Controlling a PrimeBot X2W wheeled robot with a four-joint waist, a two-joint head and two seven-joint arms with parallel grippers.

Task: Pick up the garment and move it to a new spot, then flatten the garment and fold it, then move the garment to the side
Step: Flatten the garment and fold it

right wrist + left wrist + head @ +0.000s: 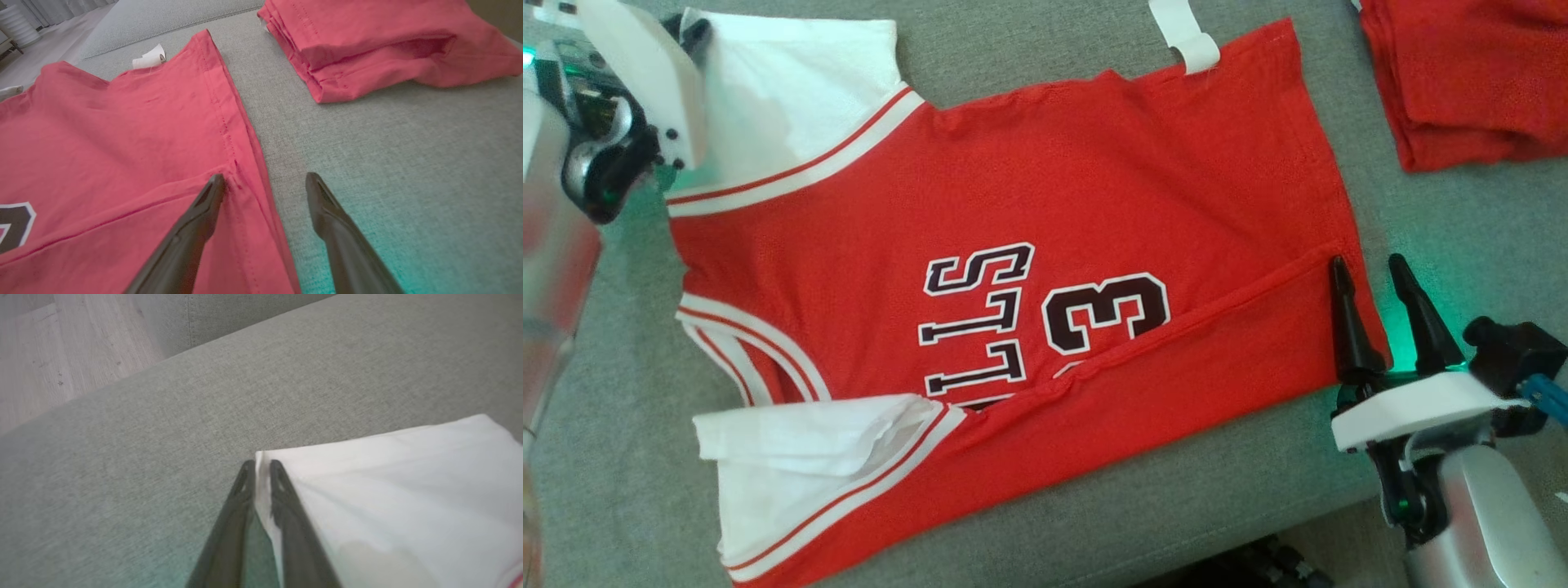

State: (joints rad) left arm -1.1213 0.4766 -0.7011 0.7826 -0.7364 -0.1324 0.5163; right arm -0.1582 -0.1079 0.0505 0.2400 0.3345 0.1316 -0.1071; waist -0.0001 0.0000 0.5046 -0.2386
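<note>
Left gripper [258, 467]: fingers nearly pressed together, apparently pinching corner edge of white sleeve [392, 486], toward far-left corner of cushion [163, 457]. Right gripper [1372, 278]: fingers spread, one tip over red hem, other over bare cushion. Jersey [1094, 188] flat mid-cushion, near side folded over. Folded red pile [1470, 73] at far-right corner.
</note>
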